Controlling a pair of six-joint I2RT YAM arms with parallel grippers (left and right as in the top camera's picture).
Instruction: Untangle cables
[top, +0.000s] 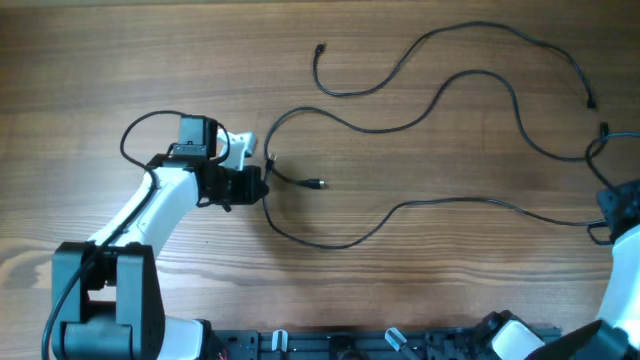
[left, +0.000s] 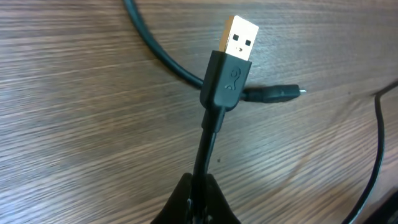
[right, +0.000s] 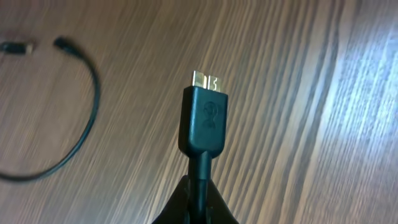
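Note:
Several thin black cables (top: 430, 110) snake across the wooden table from the middle to the right edge. My left gripper (top: 264, 182) is shut on one cable just below its USB plug (left: 229, 70), which stands up with a gold-coloured tip. A small plug tip (left: 278, 94) lies on the wood behind it. At the right edge my right gripper (top: 604, 206) is shut on the other end of the same cable, under a wide black plug (right: 204, 118) with a silvery end. In the wrist views the cable is pinched between the left gripper's (left: 201, 194) and the right gripper's (right: 201, 194) fingers.
A loose cable end (top: 320, 48) lies at the top centre, another with a silvery tip (top: 318, 184) beside my left gripper. A curved cable (right: 87, 124) and two plug ends lie left of my right gripper. The arm bases stand along the table's near edge (top: 380, 345).

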